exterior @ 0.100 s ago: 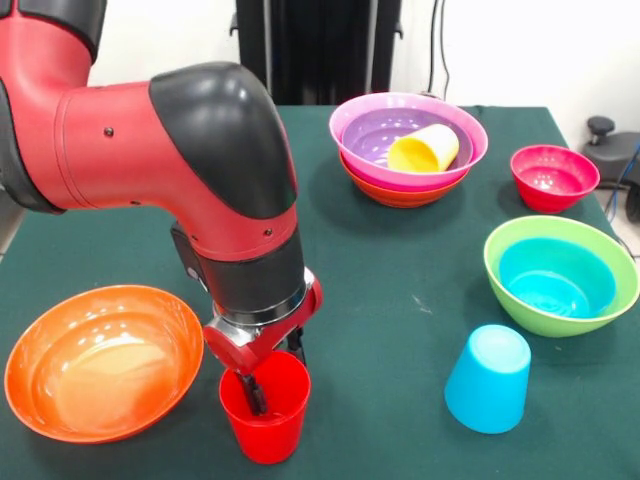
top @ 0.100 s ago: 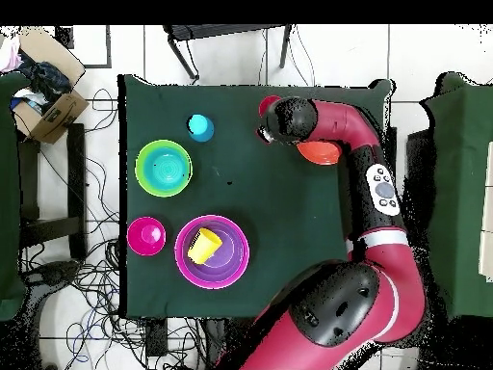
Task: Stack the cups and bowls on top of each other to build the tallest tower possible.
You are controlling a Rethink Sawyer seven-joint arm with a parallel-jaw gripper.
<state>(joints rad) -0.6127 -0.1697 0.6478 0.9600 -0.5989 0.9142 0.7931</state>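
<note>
The arm (exterior @ 0.100 s ago: 180, 170) reaches down over the near left part of the table (exterior @ 0.100 s ago: 380, 290). Left of it, near the table's left edge, sits a lone orange bowl (exterior @ 0.100 s ago: 100, 360), upright and empty. At the far centre is the tower (exterior @ 0.100 s ago: 408, 148) so far: an orange bowl lowest, a magenta one in it, a purple one inside that, and the yellow cup (exterior @ 0.100 s ago: 424, 148) lying on its side on top. At the right, the green bowl (exterior @ 0.100 s ago: 560, 275) holds a small blue bowl (exterior @ 0.100 s ago: 555, 280); the crimson bowl (exterior @ 0.100 s ago: 553, 177) stands just beyond it, apart. The light blue cup (exterior @ 0.100 s ago: 488, 380) stands mouth-down near the front, right of centre.

The gripper (exterior @ 0.100 s ago: 262, 372) is at the red cup (exterior @ 0.100 s ago: 265, 405), which stands upright at the near edge just right of the lone orange bowl. One finger (exterior @ 0.100 s ago: 250, 390) is inside the mouth, the other outside the far wall; they straddle the wall but are not yet closed on it.

These are light, stiff, glossy plastic, so likely slippery; a wall pinch near the rim suits the cups, and the bowls by their rims too.

The red cup is close to the near edge and the orange bowl, so lifting straight up seems safest. The table's middle is open for carrying toward the tower.
</note>
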